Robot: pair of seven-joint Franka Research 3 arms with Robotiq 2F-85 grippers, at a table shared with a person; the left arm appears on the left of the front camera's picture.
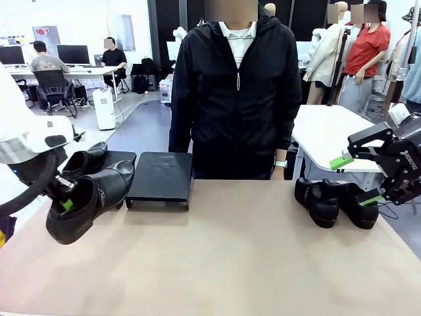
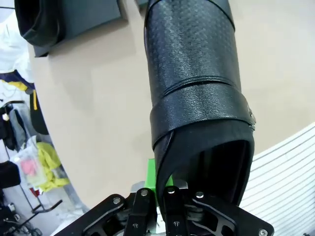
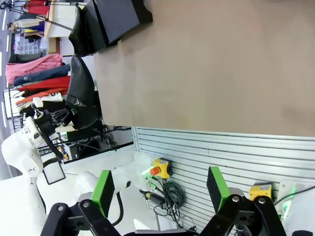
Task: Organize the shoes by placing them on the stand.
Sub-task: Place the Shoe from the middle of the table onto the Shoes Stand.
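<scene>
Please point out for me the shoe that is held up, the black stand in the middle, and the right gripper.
held shoe (image 1: 99, 192), front view, on its side leather.
black stand (image 1: 160, 172), front view, on its flat top.
right gripper (image 1: 356, 181), front view, midway between its fingertips.

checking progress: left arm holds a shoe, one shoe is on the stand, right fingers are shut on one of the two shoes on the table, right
No: the front view shows the right gripper with its fingers open, empty, near the two shoes on the table. The rest is right.

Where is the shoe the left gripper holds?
Front view, robot's left: the held shoe is in front of the black stand, near the shoe on it.
</scene>
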